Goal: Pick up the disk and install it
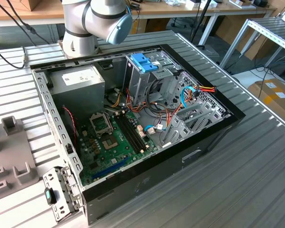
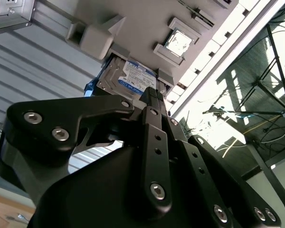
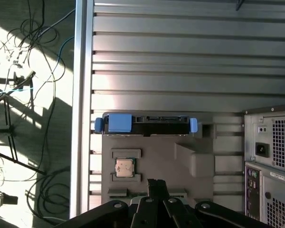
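The disk [image 3: 156, 124] stands on edge in a slot at the far end of a grey fixture plate [image 3: 152, 159]; its dark body sits in a blue carrier with a blue tab [image 3: 118, 122]. In the second wrist view the disk [image 2: 133, 80] shows its blue-and-white label, with a bit of blue carrier [image 2: 89, 88] beside it. My gripper [image 3: 156, 184] hangs over the fixture, short of the disk and not touching it. Its fingers are shut with nothing between them. The black gripper [image 2: 153, 97] body covers the near part of the second wrist view.
A processor chip [image 3: 125, 167] sits in a pocket of the fixture. The open computer case [image 1: 218, 128] lies on the slatted metal table [image 1: 256, 180], its drive cage topped by a blue handle [image 1: 145, 61]. The case's rear panel [image 3: 270, 161] stands beside the fixture. Cables lie on the floor past the table edge [image 3: 80, 95].
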You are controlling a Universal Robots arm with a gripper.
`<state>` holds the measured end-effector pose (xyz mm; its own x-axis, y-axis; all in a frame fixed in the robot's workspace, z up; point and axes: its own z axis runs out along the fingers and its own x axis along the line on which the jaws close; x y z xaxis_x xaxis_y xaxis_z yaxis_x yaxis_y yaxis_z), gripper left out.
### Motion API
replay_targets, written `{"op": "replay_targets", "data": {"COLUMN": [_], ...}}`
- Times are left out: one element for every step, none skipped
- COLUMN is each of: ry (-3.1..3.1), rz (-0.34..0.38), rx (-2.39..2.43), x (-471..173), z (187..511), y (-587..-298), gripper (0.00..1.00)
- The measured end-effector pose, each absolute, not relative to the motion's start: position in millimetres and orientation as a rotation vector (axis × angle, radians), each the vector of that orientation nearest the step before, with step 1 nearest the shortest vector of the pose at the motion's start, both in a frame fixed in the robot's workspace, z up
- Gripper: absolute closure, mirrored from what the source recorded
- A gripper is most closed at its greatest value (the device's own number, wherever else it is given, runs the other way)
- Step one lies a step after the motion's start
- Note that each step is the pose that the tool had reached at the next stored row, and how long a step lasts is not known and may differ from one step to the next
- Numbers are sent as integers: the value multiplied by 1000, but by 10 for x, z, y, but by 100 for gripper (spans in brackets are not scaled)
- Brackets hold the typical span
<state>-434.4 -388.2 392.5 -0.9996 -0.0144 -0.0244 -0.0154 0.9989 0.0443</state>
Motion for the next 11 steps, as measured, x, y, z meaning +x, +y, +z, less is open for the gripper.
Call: {"op": "replay_targets", "data": {"ry": [3117,3117,3117,3117,3117,3117,3117,3117,3117,3117,3117], "rz": [70,70,70,70,70,70,70,70,70,70,70], "rx": [-26,-28,-31,-37,-39,-41,-44,-46,-50,-53,-58], "x": [-4344,-4344,-4344,-4344,-4344,-4344,-4344,-4344,-4344,-4344,-4344], "z": [3925,3925,3925,3925,3925,3925,3925,3925,3924,3925,3925], "y": [-3882,-3882,-3882,-3882,-3882,-3882,-3882,-3882,-3882,-3882,-3882], "gripper": [89,89,89,89,89,89,89,89,89,89,89]}}
